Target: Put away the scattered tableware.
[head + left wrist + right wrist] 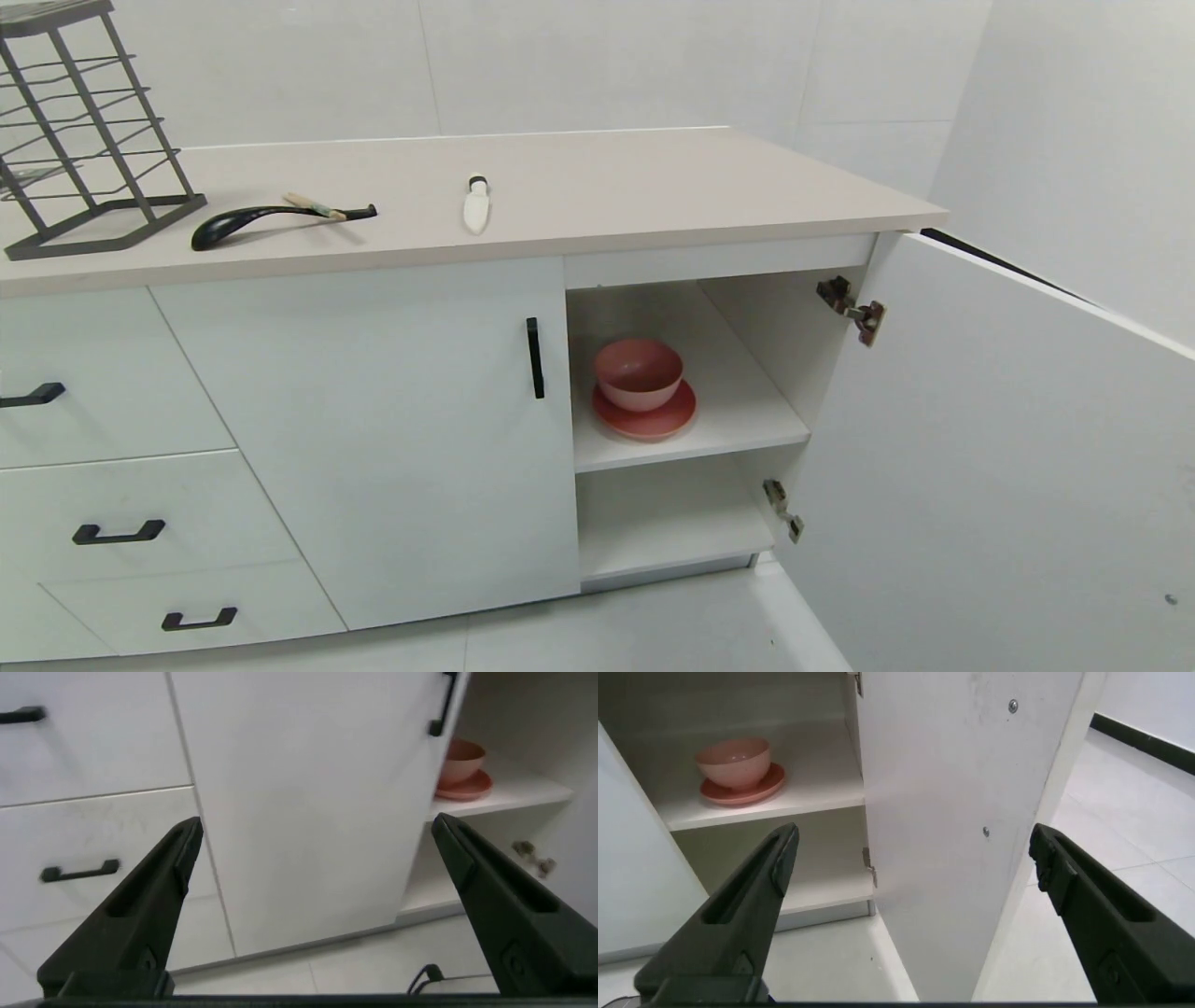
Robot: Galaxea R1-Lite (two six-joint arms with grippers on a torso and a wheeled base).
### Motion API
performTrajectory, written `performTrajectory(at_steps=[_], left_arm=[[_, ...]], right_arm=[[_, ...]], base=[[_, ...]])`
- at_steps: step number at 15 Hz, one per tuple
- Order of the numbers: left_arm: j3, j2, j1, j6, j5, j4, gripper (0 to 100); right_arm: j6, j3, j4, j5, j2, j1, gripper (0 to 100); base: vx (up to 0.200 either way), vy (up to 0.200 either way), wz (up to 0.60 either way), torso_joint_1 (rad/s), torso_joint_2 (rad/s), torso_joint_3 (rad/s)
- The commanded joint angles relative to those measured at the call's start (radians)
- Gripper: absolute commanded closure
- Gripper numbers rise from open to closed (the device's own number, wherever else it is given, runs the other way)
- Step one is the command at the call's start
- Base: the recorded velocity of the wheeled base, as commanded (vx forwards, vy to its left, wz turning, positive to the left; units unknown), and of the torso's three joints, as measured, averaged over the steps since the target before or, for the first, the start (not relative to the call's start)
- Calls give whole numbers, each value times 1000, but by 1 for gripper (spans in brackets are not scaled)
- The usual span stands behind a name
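Left end effector (316,826) and right end effector (913,835) both gape wide, empty, touching nothing, the right facing the open door (971,812), bowl (734,762) on plate (743,791) on a shelf (822,798).

Bright, even, white light falls from above. On the surface (653,187) the ladle (215,231) throws only a faint, soft-edged shadow. Inside the cupboard (775,345) it is dimmer, and the lower shelf (667,523) is greyest. Straight edges bow slightly toward the head view's borders. In the wrist views the near, dark fingers (140,917) look soft.
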Motion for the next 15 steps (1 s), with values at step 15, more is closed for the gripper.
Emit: performTrajectory(at_steps=[15], left_arm=[[0, 0, -1, 5, 90, 64, 0]], right_arm=[[3, 0, 0, 0, 3, 0, 0]], base=[[-27, -53, 0, 2, 1, 2]])
